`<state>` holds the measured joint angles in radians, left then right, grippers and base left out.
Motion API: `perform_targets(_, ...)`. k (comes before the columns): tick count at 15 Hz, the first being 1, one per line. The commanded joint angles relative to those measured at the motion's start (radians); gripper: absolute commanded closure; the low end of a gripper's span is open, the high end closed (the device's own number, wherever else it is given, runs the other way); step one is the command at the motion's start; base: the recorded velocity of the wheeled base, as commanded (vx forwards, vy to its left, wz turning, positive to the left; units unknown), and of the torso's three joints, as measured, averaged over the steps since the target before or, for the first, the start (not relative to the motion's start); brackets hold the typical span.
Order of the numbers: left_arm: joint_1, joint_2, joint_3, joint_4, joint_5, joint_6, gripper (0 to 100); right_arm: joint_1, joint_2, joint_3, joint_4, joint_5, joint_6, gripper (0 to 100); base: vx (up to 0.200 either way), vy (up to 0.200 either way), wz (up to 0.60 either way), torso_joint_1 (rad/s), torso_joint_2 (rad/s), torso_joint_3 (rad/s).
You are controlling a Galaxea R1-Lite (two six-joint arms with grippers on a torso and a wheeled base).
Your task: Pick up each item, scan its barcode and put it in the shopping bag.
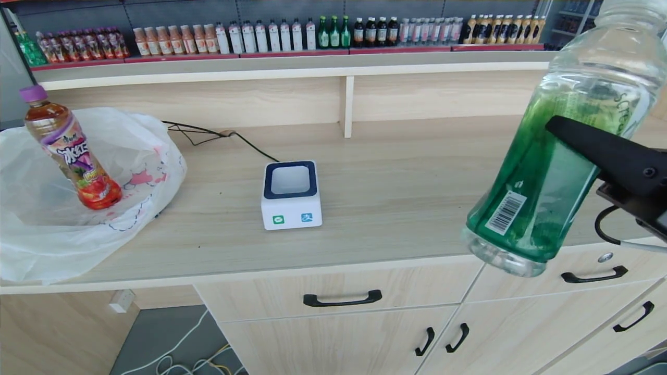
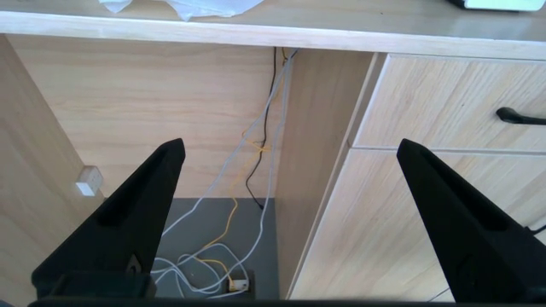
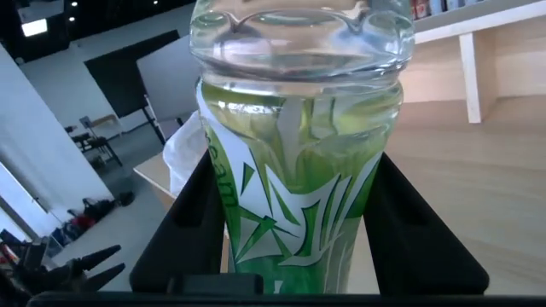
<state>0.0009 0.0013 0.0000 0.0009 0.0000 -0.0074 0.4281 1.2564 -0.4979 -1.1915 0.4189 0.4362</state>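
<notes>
At the left end of the counter (image 1: 396, 182) a white, translucent shopping bag (image 1: 31, 224) lies open, spreading to the front edge. Inside it a tea bottle (image 1: 70, 153) with a purple cap leans, cap toward the back left and base down in the plastic. The left gripper (image 2: 290, 222) is held in front of the counter, above the height of its top, facing an open recess with loose cables (image 2: 256, 179). Its two black fingers (image 2: 128, 222) are spread wide with nothing between them. Near the middle of the counter, toward the front edge, sits the white scanner (image 1: 291, 195), its dark-framed window facing up and a black cord (image 1: 245, 143) running off to the back left. Well to the right of the scanner, above the counter's front right edge, the green bottle (image 1: 552, 172) is held in the air, tilted. Its clear base is low and toward the scanner side, and its neck is high toward the right. The barcode (image 1: 505, 212) sits near the base, facing the head camera. The right gripper (image 3: 299, 196) has closed around the bottle's labelled middle, with one black finger (image 1: 599, 151) across the near side and the bottle filling the gap between both fingers.
</notes>
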Motion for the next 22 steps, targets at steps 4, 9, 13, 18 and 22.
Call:
perform_targets(4, 0.001, 0.000, 0.000, -0.001, 0.000, 0.000, 0, 0.078, 0.000, 0.021, -0.071, 0.004, 0.116, 100, 0.000, 0.000, 0.00, 0.000, 0.00, 0.000)
perform_targets(9, 0.001, 0.000, 0.000, -0.001, 0.000, 0.000, 0, 0.205, 0.038, 0.102, -0.134, 0.004, 0.138, 100, 0.000, 0.000, 0.00, 0.000, 0.00, 0.000)
perform_targets(13, 0.001, 0.000, 0.000, -0.001, 0.000, 0.000, 0, 0.215, 0.097, 0.087, -0.191, 0.004, 0.179, 100, 0.000, 0.000, 0.00, 0.000, 0.00, 0.000)
perform_targets(18, 0.001, 0.000, 0.000, -0.001, 0.000, 0.000, 0, 0.215, 0.118, 0.093, -0.249, 0.004, 0.214, 100, 0.000, 0.000, 0.00, 0.000, 0.00, 0.000)
perform_targets(22, 0.001, 0.000, 0.000, -0.001, 0.000, 0.000, 0, 0.221, 0.115, 0.098, -0.249, 0.004, 0.211, 100, 0.000, 0.000, 0.00, 0.000, 0.00, 0.000)
